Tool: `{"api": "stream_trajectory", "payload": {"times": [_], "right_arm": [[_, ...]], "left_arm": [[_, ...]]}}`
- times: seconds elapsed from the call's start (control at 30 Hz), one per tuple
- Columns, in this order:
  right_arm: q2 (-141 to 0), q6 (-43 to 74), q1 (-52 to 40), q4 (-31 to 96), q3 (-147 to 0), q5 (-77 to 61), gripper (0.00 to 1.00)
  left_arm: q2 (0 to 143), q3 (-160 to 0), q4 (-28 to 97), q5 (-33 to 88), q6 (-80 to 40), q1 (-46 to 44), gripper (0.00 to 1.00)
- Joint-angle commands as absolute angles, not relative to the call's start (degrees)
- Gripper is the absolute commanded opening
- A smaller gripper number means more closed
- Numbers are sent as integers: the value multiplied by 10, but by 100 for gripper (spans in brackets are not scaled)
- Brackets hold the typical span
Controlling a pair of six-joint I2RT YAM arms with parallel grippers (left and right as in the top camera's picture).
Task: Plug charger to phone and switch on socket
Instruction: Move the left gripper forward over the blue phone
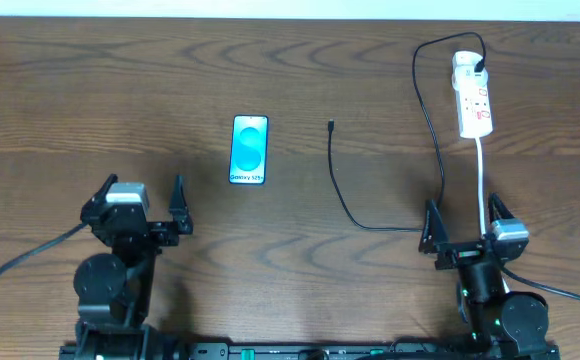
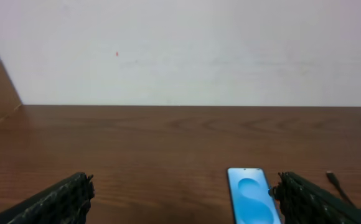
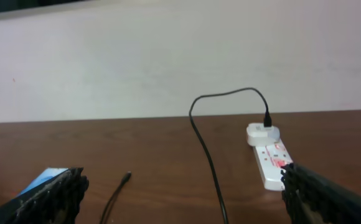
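The phone [image 1: 249, 149] lies flat at the table's middle, blue screen up, "Galaxy" text at its near end; it also shows in the left wrist view [image 2: 251, 195] and at the left edge of the right wrist view [image 3: 45, 177]. The charger cable [image 1: 425, 100] runs from the socket [image 1: 473, 96] at the far right, loops toward me, and ends in a connector tip [image 1: 331, 125] right of the phone. The tip shows in the right wrist view [image 3: 126, 177]. My left gripper [image 1: 140, 200] is open, near-left of the phone. My right gripper [image 1: 462, 222] is open, over the cable, below the socket.
The socket's white cord [image 1: 483, 185] runs from the strip toward my right arm. A pale wall [image 2: 180, 50] stands behind the table's far edge. A black arm cable [image 1: 20, 262] trails off at the near left.
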State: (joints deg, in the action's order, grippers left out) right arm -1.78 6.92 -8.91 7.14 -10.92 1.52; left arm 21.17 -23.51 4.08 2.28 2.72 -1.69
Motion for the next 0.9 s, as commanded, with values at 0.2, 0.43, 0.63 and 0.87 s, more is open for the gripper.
{"api": "stream_trajectory", "payload": {"times": [0.2,0.43,0.63,0.87], "right_arm": [[-57,61,-87,100,-175,22,99],[-179,61,-87,106,-254,-2,99],[-298,58,-87,149,-347,-23,99],[-464,50,-87,249,-491,-105,99]], "left_arm": [[298,-319,72,71,15,-16,96],[345,-386,138,71,15,-16,96],[384,-440,182,81,16,-16,96],[499,-545,236,185,-6,-16,96]]}}
